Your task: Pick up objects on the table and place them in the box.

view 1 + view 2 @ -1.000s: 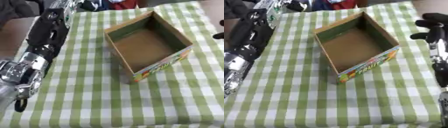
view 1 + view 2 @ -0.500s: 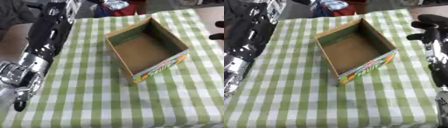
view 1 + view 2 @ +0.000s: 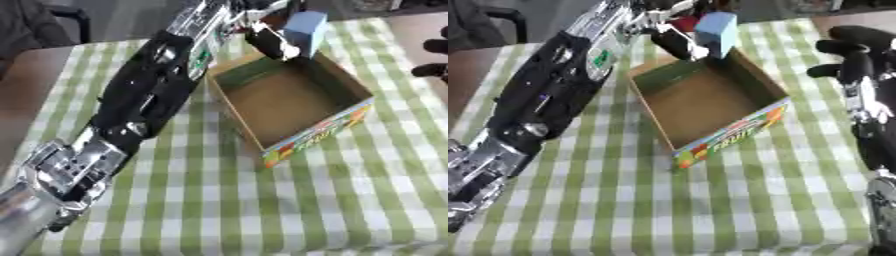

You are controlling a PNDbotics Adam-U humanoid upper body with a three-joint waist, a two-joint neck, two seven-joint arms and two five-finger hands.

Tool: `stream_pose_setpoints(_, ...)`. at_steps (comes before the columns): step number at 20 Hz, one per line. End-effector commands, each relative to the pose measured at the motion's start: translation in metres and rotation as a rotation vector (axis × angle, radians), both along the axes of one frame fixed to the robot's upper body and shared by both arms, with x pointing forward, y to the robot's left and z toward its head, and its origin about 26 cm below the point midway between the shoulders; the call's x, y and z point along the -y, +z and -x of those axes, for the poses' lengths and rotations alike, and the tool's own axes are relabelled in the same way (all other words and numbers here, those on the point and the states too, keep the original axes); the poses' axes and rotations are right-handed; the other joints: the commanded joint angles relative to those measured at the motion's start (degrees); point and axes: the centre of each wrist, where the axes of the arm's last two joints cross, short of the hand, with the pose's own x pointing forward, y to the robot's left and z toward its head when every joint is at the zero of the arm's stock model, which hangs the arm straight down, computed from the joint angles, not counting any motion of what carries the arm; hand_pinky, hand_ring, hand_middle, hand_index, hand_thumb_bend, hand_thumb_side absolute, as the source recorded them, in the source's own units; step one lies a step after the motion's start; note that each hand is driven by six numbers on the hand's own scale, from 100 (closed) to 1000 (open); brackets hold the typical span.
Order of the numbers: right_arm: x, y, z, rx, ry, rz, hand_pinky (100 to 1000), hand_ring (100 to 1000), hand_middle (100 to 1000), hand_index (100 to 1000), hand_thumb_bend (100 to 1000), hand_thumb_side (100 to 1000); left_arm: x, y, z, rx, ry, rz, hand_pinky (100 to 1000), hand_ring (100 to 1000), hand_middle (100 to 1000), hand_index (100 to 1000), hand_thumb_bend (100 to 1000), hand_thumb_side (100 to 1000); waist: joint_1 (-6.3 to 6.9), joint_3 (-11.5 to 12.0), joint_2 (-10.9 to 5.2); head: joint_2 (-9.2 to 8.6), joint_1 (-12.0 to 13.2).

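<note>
The right eye view shows the right hand [image 3: 857, 55] almost whole at the right edge, black fingers straight and spread, touching nothing; the left eye view catches only 2 dark fingertips there. Both views show the left hand [image 3: 269, 41] reaching in from the upper left, its fingers curled around a light blue block [image 3: 304, 26] held above the far corner of the box [image 3: 293, 102]. The block is smooth and square-edged. The box is open-topped brown cardboard, rectangular, bare inside, with a bright printed front wall. It stands on a green-and-white checked cloth [image 3: 227, 200] covering the table. The left arm is glossy black with silver joints.
</note>
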Motion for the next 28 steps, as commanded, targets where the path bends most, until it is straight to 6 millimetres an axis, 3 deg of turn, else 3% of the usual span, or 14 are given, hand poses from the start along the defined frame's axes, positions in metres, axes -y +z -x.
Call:
stream_pose_setpoints(1,0.001,0.007,0.001,0.025,0.006,0.005,626,769,730,736,100,337,0.003,-0.002,-0.001,-0.003,-0.042,-0.044,670,551,527,643,312,531,-0.38,-0.1,-1.04,0.1,-0.2)
stream_pose_setpoints(5,0.001,0.007,0.001,0.026,0.006,0.004,626,770,730,736,100,337,0.001,-0.02,-0.009,-0.031,-0.039,-0.086,673,559,536,651,319,529,-0.33,-0.1,-1.0,-0.02,-0.4)
stream_pose_setpoints(6,0.001,0.007,0.001,0.027,0.006,0.004,627,770,730,736,100,337,0.002,-0.027,-0.01,-0.047,-0.039,-0.101,695,617,599,702,343,529,-0.27,-0.1,-0.93,-0.02,-0.5)
stream_pose_setpoints(9,0.001,0.008,0.001,0.029,0.004,0.003,627,770,730,736,100,337,0.001,-0.05,-0.012,-0.099,-0.036,-0.135,714,679,670,750,399,540,-0.31,0.0,-0.88,0.07,-0.7)
stream_pose_setpoints(11,0.002,0.008,0.0,0.029,0.001,0.003,627,770,730,736,100,337,-0.001,-0.057,-0.013,-0.115,-0.033,-0.145,759,751,764,810,494,562,-0.37,0.2,-0.88,0.11,-0.8)
stream_pose_setpoints(12,0.002,0.008,0.0,0.029,0.0,0.002,627,770,730,736,100,337,-0.003,-0.058,-0.013,-0.113,-0.03,-0.147,780,776,798,839,575,585,-0.41,0.3,-0.91,0.16,-0.9)
stream_pose_setpoints(17,0.003,0.007,0.0,0.026,-0.007,0.004,627,770,730,736,100,343,-0.02,-0.038,-0.009,-0.024,-0.015,-0.113,815,823,853,872,717,644,-0.6,1.2,-1.2,0.28,-1.3)
stream_pose_setpoints(19,0.004,0.006,0.0,0.023,-0.012,0.004,627,770,730,736,100,344,-0.031,-0.021,-0.006,0.036,-0.007,-0.057,814,818,848,870,704,657,-0.68,1.7,-1.37,0.29,-1.5)
stream_pose_setpoints(21,0.005,0.005,0.0,0.021,-0.017,0.004,627,770,730,736,100,345,-0.044,-0.002,-0.001,0.101,0.009,0.025,797,786,813,848,553,718,-0.86,2.4,-1.59,0.29,-1.8)
stream_pose_setpoints(23,0.006,0.004,0.0,0.016,-0.025,0.002,627,770,730,736,100,346,-0.056,0.014,0.004,0.157,0.031,0.13,775,748,770,823,503,711,-1.14,3.3,-1.8,0.29,-2.2)
stream_pose_setpoints(24,0.007,0.003,0.0,0.014,-0.03,0.0,627,770,730,736,100,346,-0.063,0.02,0.008,0.185,0.042,0.189,762,728,747,813,426,713,-1.29,3.7,-1.92,0.29,-2.4)
stream_pose_setpoints(28,0.01,0.001,0.0,0.007,-0.047,-0.005,627,769,729,736,100,346,-0.09,0.04,0.024,0.288,0.1,0.413,750,711,728,802,285,702,-1.8,5.5,-2.26,0.29,-2.9)
